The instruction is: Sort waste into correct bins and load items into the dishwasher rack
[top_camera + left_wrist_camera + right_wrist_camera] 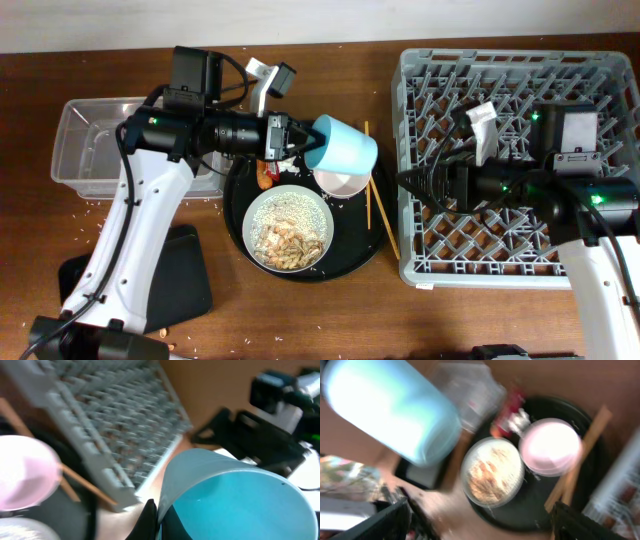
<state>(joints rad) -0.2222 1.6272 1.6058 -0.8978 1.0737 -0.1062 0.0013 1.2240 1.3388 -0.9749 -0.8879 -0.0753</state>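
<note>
The small light-blue cup [343, 146] hangs in the air above the far edge of the round black tray [352, 238], tipped on its side and clamped by the rim in my left gripper [303, 140]. One finger is inside the wall and one outside, as the left wrist view shows. To the cup's right lies the grey dishwasher rack [445, 100], a short way off. Beneath the cup sit the white bowl [340, 182], the pale shallow bowl [290, 228] with rice and brown scraps in it, and the wooden chopsticks [378, 210] on the tray's right side.

My right gripper [410, 182] reaches out over the rack's left wall, its fingers spread apart and holding nothing.

As I judge it, the step in hand is passing the cup from my left gripper to my right, which then takes it to the rack. A rim pinch is a thin hold, so I should travel level and without haste. I should pass high over the rack's wall and roll the wrist until the mouth faces down. The cup should then settle between two rows of pegs. My right gripper should let go only once it rests on the lattice.
</note>
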